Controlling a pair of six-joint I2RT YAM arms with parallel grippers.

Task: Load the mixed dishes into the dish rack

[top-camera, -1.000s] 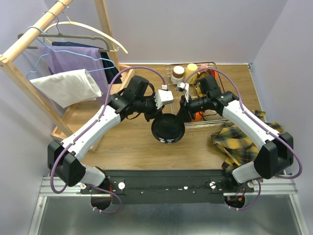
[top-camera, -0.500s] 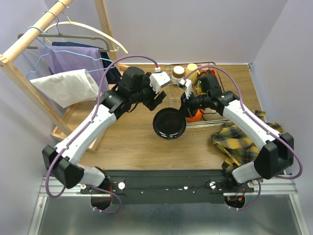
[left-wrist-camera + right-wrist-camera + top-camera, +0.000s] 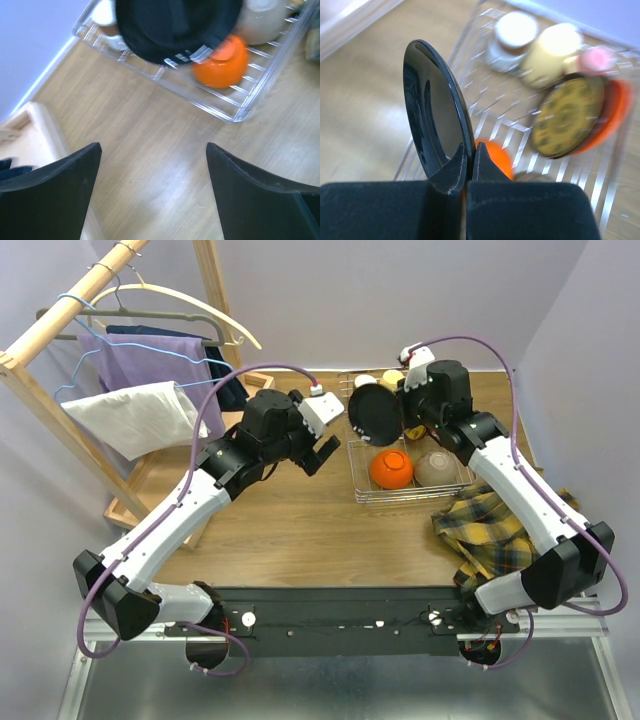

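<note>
Right wrist: right claw [image 3: 468, 157] is pinched tight on the rim of the black plate [image 3: 427, 110]. The plate stands on edge in the air, not yet set down, with the dish rack [image 3: 492, 107] directly below and beyond the claw.

Already loaded, beyond the right claw: white-topped cup [image 3: 514, 35], cream mug [image 3: 552, 47], pink mug [image 3: 596, 60], and a patterned plate [image 3: 567, 117] leaning on something orange-red behind it. Under the claw sits an orange bowl [image 3: 391, 468], with a beige bowl [image 3: 437, 468] just beside it.

Left claw [image 3: 152, 147] has its jaws wide and holds nothing. It hangs over bare counter [image 3: 300, 530], with the rack corner ahead of it and well apart.

Status, my read: nearly done. The black plate is the only dish out of the rack that I can see, and the top view shows no loose dish on the counter. I cannot tell what the arms or the plaid cloth [image 3: 495, 530] near the right arm might hide.

Left to do: lower the plate into the free wire floor below the claw, on edge or leaned against a neighbour, then let go. Risk: it may clip the orange bowl on the way down.
</note>
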